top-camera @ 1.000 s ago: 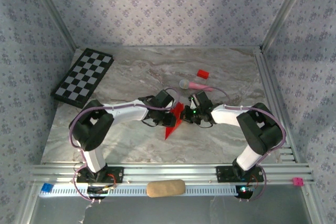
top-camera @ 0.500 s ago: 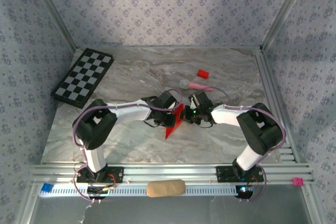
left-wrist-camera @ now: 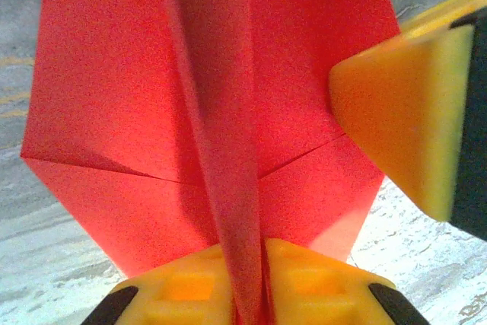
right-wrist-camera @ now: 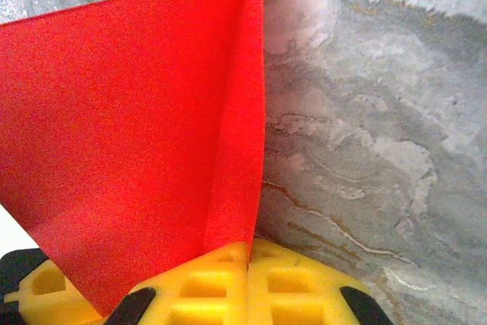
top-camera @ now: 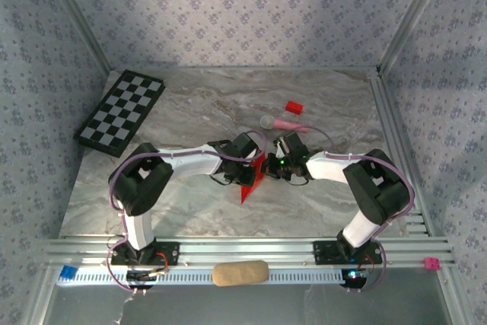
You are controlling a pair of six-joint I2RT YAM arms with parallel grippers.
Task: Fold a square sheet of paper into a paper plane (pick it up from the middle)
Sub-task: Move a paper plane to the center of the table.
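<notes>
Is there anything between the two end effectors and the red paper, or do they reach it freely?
Nothing visible stands between. The left end effector pinches the paper at its centre crease, and the right end effector pinches a folded edge. The pink stick and red block lie apart, farther back.

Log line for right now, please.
left gripper: shut on plane, centre fold | right gripper: shut on plane | plane: creased, held by both

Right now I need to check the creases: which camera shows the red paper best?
The left wrist view: the red paper faces the lens, centre ridge and diagonal creases plain. The right wrist view gives one flat flap pinched in the right claw. The top view gives a small red sliver between the arms.
</notes>
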